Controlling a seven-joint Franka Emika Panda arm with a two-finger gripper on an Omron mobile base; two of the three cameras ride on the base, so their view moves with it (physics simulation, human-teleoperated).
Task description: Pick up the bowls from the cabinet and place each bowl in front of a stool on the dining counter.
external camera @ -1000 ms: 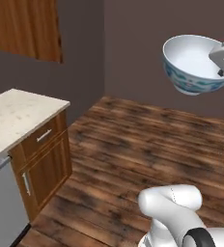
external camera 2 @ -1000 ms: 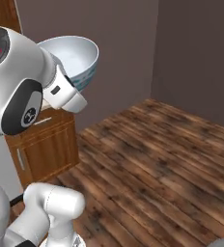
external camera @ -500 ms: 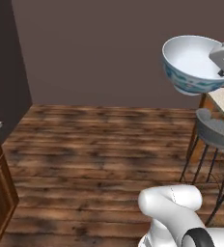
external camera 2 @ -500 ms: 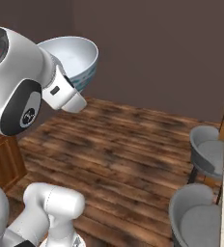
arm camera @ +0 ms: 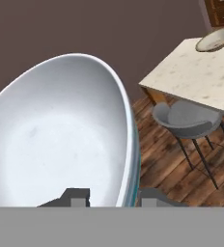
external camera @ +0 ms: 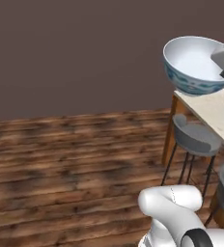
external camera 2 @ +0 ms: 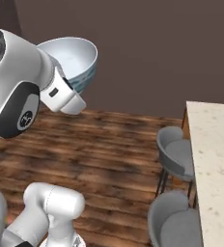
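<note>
The fingers (arm camera: 113,197) pinched the rim of the white patterned bowl (external camera: 193,66), carried high at upper right, clear of the stool (external camera: 197,137), bound for the bench (external camera 2: 214,159).

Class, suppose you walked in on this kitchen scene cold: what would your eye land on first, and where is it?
First, the white bowl with the blue-green pattern, held high above the wooden floor, its rim gripped by the pincer. Next, the beige speckled dining counter at right, with grey stools along its edge. On the counter's far end sits the shallow cream bowl.
</note>
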